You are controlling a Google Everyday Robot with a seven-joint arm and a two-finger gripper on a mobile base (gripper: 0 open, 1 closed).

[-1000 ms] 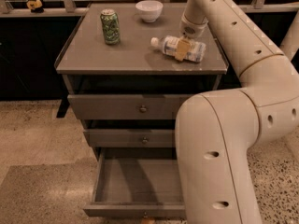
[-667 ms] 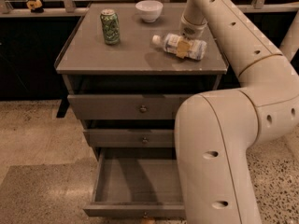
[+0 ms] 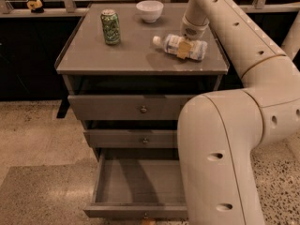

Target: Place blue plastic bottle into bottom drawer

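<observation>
While the end effector sat on the blue plastic bottle, its jaws had closed.
Grip: couldn't tell; bottom drawer stood open at six o'clock, unfilled.

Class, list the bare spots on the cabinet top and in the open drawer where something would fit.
Free: the front strip of the cabinet top, between can and bottle; the visible floor of the open bottom drawer, though the arm hides its right part. Crowded: front right, where the claw meets the lying bottle, near the bowl.
</observation>
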